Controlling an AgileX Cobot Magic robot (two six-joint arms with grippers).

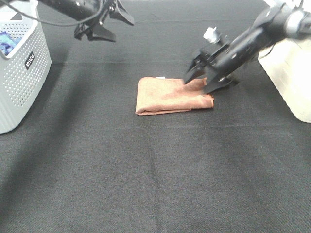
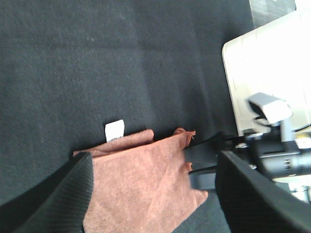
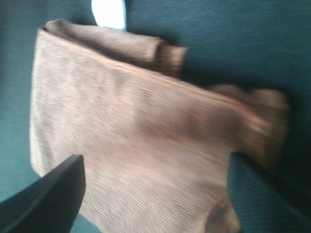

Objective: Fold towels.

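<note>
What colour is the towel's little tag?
White; the tag on the towel shows best in the left wrist view.

The high camera looks down from in front of the black table (image 1: 155, 170), taking in both arms and the folded towel (image 1: 170, 95) mid-table. The left wrist camera hangs well above, looking down past its own fingers (image 2: 53, 194) at that towel (image 2: 141, 179) and the other arm. The right wrist camera sits very close over the towel (image 3: 141, 136), blurred, filling its view.
</note>
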